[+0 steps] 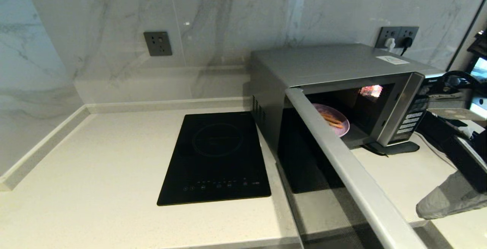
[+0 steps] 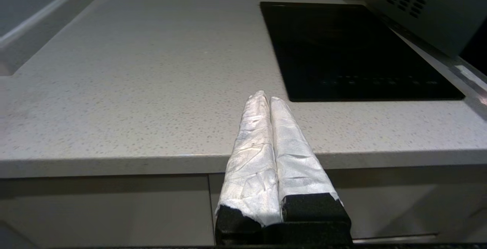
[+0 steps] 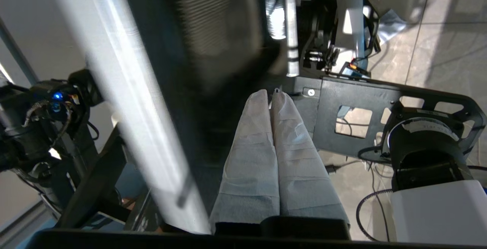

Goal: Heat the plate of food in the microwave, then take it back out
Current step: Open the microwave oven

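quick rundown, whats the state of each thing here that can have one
microwave: door swung wide open, cavity exposed
plate of food: sitting inside the microwave, not held
induction hob: bare, nothing on it
wall socket: two plugs in
left hand: shut, empty, parked low at the counter's front edge
right hand: shut, empty, off to the right of the open door

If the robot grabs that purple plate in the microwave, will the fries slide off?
Maybe. The plate of food looks shallow, with fries lying loose, so tilting could spill them. It seems small and stiff, probably light. Its smooth rim might slip in a pincer.
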